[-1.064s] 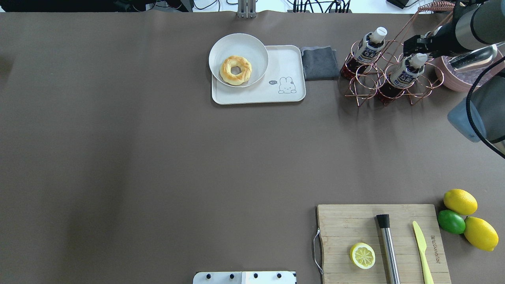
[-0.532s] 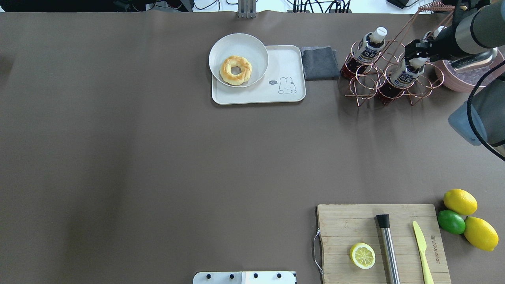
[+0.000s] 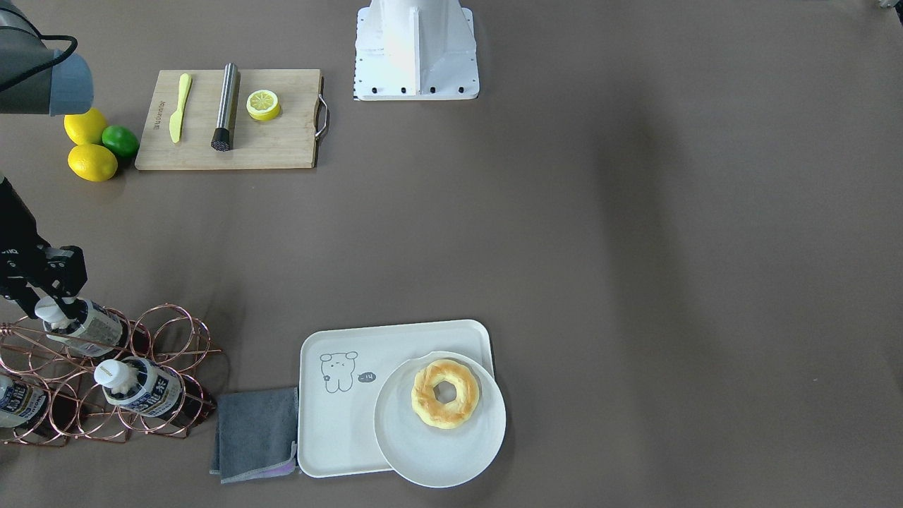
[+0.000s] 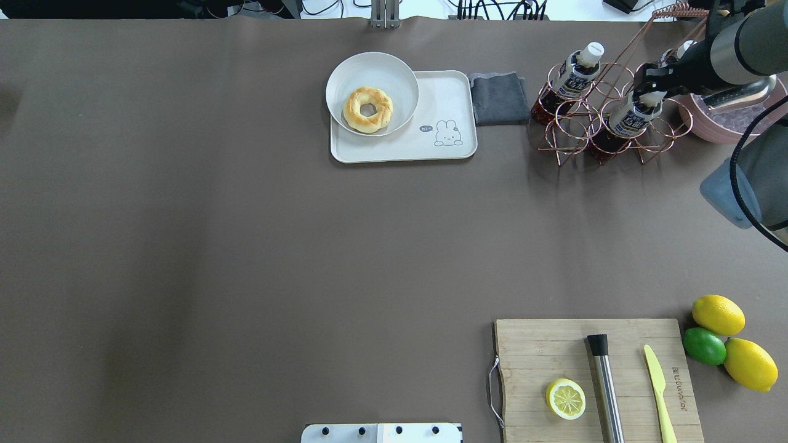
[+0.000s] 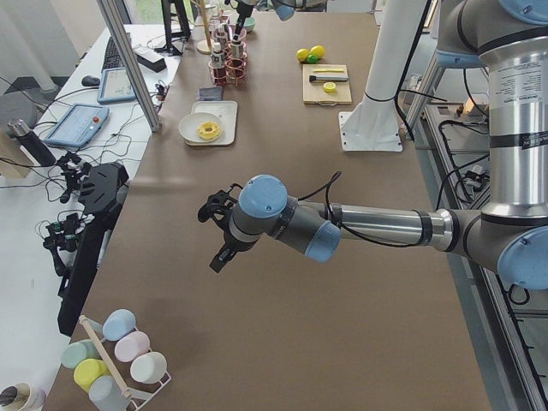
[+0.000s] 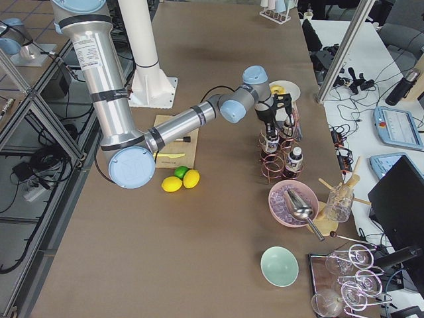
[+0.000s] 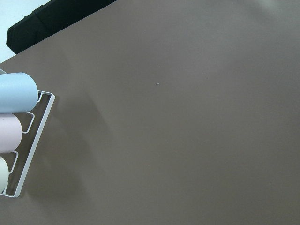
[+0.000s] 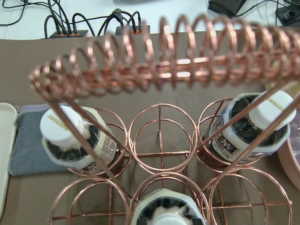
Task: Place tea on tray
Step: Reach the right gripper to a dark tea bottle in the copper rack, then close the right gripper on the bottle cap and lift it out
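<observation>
Three tea bottles stand in a copper wire rack [image 4: 615,132] at the table's far right. My right gripper [image 4: 652,86] is low over the bottle nearest the robot [image 4: 629,115], its fingers on either side of the white cap and closing. It also shows in the front-facing view [image 3: 51,300] over that bottle [image 3: 88,326]. The right wrist view shows that cap [image 8: 164,214] at the bottom edge, with no fingers in view. The off-white tray [image 4: 443,147] lies left of the rack. My left gripper [image 5: 218,233] hovers far off; whether it is open or shut I cannot tell.
A round white plate [image 4: 372,69] with a donut [image 4: 367,109] covers the tray's left end. A grey cloth [image 4: 498,97] lies between tray and rack. A pink bowl [image 4: 726,126] with a scoop stands right of the rack. A cutting board [image 4: 542,351] and lemons [image 4: 718,314] lie nearer the robot.
My right gripper moved only slightly, its fingers already around the cap of the nearest bottle. In the last half second it barely moved.
</observation>
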